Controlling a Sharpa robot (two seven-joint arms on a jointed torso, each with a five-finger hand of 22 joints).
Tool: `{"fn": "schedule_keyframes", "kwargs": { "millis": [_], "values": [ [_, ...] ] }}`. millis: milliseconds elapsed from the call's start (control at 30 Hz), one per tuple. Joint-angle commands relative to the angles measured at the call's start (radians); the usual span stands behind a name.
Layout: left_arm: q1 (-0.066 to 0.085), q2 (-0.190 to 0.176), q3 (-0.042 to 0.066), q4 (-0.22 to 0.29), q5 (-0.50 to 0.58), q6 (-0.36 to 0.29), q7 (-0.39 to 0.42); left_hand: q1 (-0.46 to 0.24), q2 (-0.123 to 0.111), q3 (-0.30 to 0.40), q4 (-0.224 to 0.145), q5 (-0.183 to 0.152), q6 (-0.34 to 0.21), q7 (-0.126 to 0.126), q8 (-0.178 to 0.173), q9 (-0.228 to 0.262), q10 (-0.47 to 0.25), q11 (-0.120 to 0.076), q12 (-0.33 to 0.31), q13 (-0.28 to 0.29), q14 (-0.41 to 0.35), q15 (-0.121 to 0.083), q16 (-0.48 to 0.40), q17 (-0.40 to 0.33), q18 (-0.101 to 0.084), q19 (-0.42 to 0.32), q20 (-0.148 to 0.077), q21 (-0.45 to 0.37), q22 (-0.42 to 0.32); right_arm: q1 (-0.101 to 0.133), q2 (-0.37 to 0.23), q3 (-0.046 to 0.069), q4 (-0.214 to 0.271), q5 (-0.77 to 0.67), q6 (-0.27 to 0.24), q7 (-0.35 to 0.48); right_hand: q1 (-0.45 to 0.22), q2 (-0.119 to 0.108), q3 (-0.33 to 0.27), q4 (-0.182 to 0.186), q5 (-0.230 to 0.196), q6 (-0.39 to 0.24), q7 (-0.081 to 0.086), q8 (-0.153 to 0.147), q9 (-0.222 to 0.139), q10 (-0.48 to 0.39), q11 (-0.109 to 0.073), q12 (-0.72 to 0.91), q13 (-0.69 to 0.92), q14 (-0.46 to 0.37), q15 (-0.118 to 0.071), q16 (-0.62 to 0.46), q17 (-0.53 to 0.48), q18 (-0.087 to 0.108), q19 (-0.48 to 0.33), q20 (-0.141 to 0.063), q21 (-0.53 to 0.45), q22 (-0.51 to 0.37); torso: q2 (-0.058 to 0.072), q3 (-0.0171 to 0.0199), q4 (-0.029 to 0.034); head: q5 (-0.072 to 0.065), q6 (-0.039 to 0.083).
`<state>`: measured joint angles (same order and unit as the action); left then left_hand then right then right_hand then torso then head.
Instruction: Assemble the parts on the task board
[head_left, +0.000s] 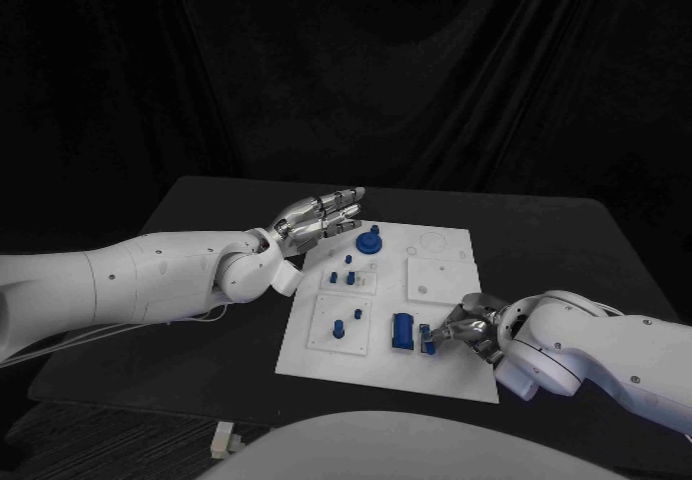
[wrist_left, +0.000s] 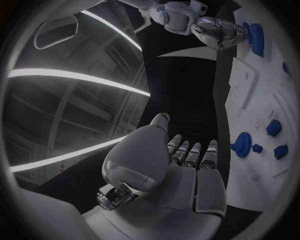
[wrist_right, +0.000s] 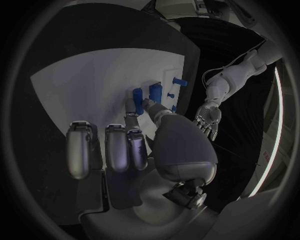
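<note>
The task board lies flat at the middle of the black tabletop, a white plate divided into raised square panels. In the head view, a round blue part with a short stem stands at about 11 o'clock on the board. Below it, toward the board's centre-left, a few small blue pegs stand in a panel, and at 7 o'clock another small blue piece stands beside a short pin. At about 5 o'clock, a thicker blue block lies flat, with a narrower blue part just beside it on the right.

The left hand hangs above the tabletop off the board's 10 o'clock corner, palm open, fingers extended side by side and slightly apart, holding nothing; its wrist view shows the palm bare and the round blue part beyond the fingertips.

The right hand sits low at the board's 4 o'clock edge, touching or nearly touching the narrower blue part. In the right wrist view the thumb and one finger reach to that part beside the thicker block, while the other fingers are curled back toward the palm. It looks like a pinch on the part, though the contact is small and dark, so I cannot be sure it is truly gripped.
</note>
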<state>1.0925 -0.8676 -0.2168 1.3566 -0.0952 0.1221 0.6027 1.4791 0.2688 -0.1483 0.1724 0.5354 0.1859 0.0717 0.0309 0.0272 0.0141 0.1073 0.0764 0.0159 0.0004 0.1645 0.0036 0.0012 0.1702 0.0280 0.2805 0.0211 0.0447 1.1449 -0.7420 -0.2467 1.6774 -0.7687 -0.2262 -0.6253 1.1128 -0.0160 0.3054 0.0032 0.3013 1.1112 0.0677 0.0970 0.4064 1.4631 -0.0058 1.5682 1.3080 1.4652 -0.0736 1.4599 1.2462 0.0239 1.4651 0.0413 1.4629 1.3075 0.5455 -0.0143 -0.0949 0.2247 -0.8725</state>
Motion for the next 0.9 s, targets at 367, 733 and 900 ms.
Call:
{"fn": "schedule_keyframes", "kwargs": {
  "millis": [367,733,900],
  "values": [
    [-0.002,0.002,0.001,0.001,0.001,0.017,0.003,-0.007,0.006,0.008,-0.002,0.008,0.000,0.010,0.004,0.002,0.001,-0.002,0.006,0.002,0.000,0.001,-0.004,-0.001,0.009,0.003,0.004,0.005,0.001,-0.002,-0.005,-0.001,0.004,-0.003,-0.009,-0.003,-0.043,0.000,-0.044,0.049,-0.045,-0.008,0.000,-0.001,-0.006,0.108,-0.004,0.003,0.263,0.052,-0.002,0.003,0.002,0.005,0.055,-0.007,-0.004,0.225,0.000,0.0004,-0.0016,0.002,0.000],
    [-0.002,0.000,0.001,0.002,0.001,0.020,0.000,-0.006,0.006,0.010,-0.005,0.011,0.001,0.011,0.004,0.002,0.001,-0.001,0.007,0.002,0.000,0.001,-0.004,-0.001,0.009,0.004,0.004,0.006,0.002,-0.002,-0.049,-0.001,0.044,-0.079,-0.073,0.079,-0.089,-0.004,-0.101,0.117,-0.124,-0.015,0.003,-0.007,-0.010,0.108,-0.001,0.003,0.263,0.054,0.001,0.007,0.013,0.006,0.055,-0.003,-0.005,0.224,0.000,0.0005,-0.0014,0.005,0.000],
    [-0.003,-0.003,0.001,0.002,0.001,0.018,-0.001,-0.005,0.005,0.011,-0.006,0.012,0.002,0.012,0.005,0.002,0.001,-0.001,0.008,0.002,0.000,0.001,-0.004,-0.001,0.009,0.004,0.005,0.006,0.002,-0.002,-0.083,-0.001,0.079,-0.147,-0.079,0.124,-0.073,-0.014,-0.124,0.124,-0.156,-0.018,0.000,0.016,0.011,0.108,-0.003,0.003,0.263,0.056,0.000,0.011,0.022,0.005,0.057,-0.004,-0.001,0.226,0.000,0.0006,-0.0014,0.007,0.000]
  ]
}}
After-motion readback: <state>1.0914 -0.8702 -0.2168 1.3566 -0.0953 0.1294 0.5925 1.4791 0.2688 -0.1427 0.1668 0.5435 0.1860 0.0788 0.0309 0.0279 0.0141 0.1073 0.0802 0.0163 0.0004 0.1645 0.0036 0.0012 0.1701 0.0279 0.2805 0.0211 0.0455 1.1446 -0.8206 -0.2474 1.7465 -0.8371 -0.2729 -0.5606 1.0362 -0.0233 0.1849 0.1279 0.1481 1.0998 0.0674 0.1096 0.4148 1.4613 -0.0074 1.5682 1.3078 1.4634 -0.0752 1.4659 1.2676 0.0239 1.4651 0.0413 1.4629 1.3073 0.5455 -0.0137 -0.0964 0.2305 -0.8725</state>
